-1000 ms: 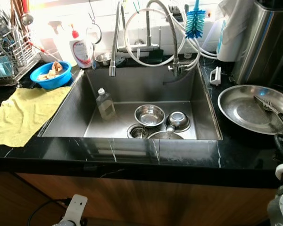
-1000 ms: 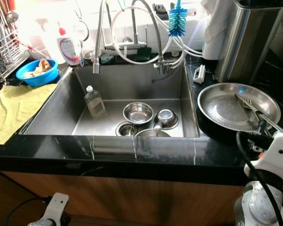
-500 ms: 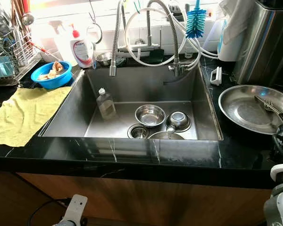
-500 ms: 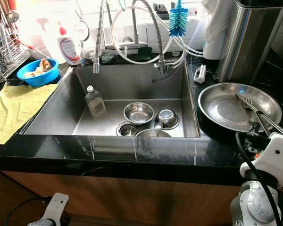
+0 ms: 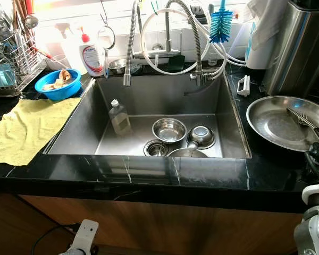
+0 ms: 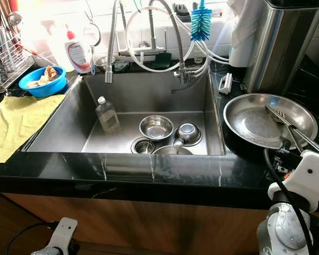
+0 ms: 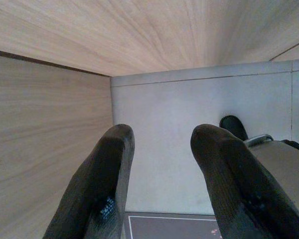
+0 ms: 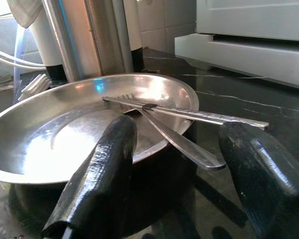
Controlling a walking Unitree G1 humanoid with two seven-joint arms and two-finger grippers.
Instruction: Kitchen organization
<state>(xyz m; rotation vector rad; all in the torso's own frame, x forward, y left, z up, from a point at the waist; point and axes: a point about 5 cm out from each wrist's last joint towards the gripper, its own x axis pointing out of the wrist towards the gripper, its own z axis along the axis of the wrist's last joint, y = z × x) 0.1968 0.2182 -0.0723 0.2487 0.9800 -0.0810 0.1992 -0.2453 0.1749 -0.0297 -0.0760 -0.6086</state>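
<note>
Far left of the right gripper, a dish rack point(image 5: 13, 58) at the counter's edge; beside it a blue bowl point(image 5: 57, 84) with food scraps, and a yellow cloth point(image 5: 26, 127) spread flat on the black counter point(image 5: 149, 175); left gripper point(image 7: 159, 144) hangs low under the counter beside a wood cabinet panel point(image 7: 45, 149), fingers parted a moderate gap, gripping nothing; white soap bottle point(image 5: 93, 54) with red pump stands at the sink's back left corner; sink point(image 5: 74, 122) sits well left of the right gripper, holding a clear bottle point(image 5: 118, 118) upright, a steel bowl point(image 5: 169, 130), a smaller steel cup point(image 5: 201, 136) just beside it, and a drain strainer point(image 5: 155, 149); coiled faucet hoses point(image 5: 165, 37) arch above, blue bottle brush point(image 5: 220, 24) hangs near them; steel plate point(image 8: 55, 129) on the counter right of the sink, directly ahead of the right gripper point(image 8: 182, 144); a fork point(image 8: 189, 113) and another flat utensil point(image 8: 184, 144) lie crossed on the plate's rim, just beyond the fingertips point(image 8: 117, 134); right gripper spread wide, empty, near the plate's edge but apart from it; tall steel appliance point(image 6: 284, 42) stands behind the plate.
</note>
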